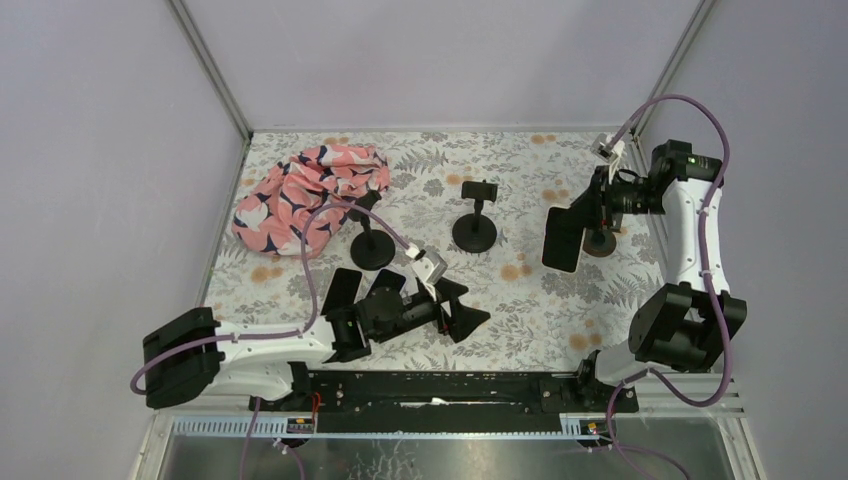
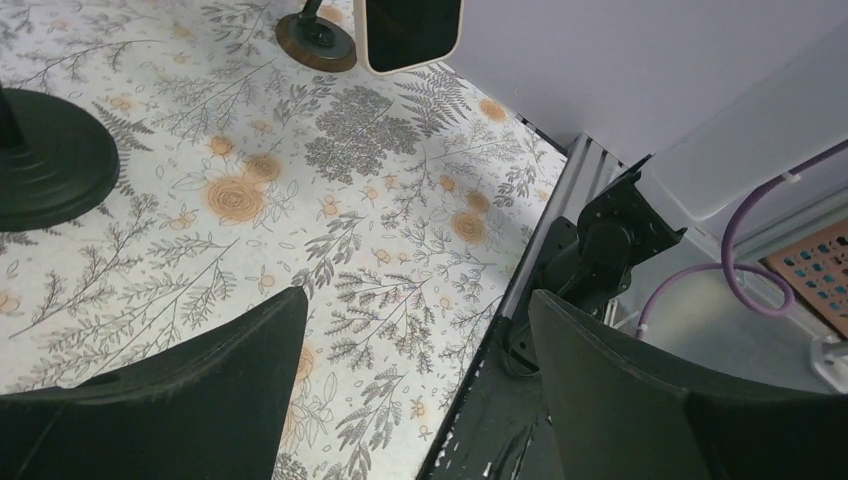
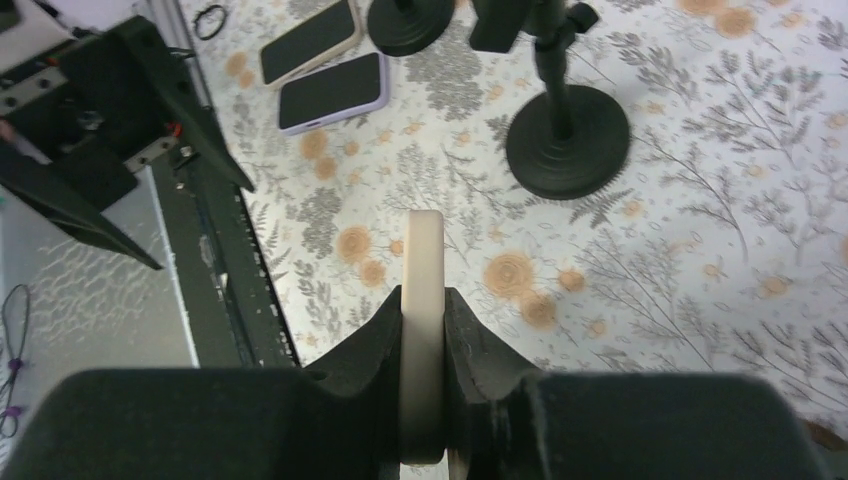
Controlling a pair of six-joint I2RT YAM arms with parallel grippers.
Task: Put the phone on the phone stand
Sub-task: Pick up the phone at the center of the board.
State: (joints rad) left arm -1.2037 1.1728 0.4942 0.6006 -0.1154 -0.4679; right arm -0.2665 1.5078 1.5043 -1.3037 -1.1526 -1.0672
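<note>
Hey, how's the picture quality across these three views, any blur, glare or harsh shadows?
Top external: even, soft light, the tablecloth sharp, no harsh shadows. Left wrist: pattern crisp, the left gripper dark and slightly soft in the foreground. Right wrist: the right gripper blurred up close, the pale edge of the phone it grips bright but not glaring.

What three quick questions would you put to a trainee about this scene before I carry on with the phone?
1. True or false: the right hand is shut on a phone.
2. How many phones lie flat on the table? A one; B two; C four.
3. Fill in: the left hand has its jaws ____.
Key: 1 true. 2 B: a cream-cased phone and a lavender-cased phone. 3 open.
</note>
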